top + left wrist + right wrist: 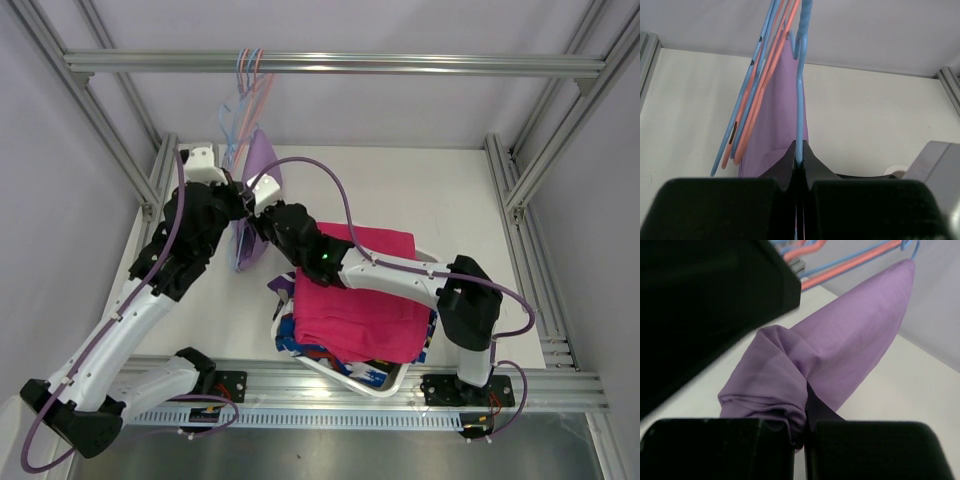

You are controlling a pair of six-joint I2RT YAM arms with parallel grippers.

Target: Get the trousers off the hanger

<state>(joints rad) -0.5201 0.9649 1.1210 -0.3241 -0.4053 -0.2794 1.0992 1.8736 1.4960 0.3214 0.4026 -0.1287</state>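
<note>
The lilac trousers hang from a blue hanger on the top rail. My left gripper is shut on the blue hanger's wire, with the lilac cloth behind it. My right gripper is shut on a bunched fold of the lilac trousers, which stretch taut up to the hanger. Bright pink trousers lie on top of a white basket, with blue-white patterned cloth under them.
Several empty blue and orange hangers hang beside the held one on the rail. Aluminium frame posts stand at the left and right of the white table.
</note>
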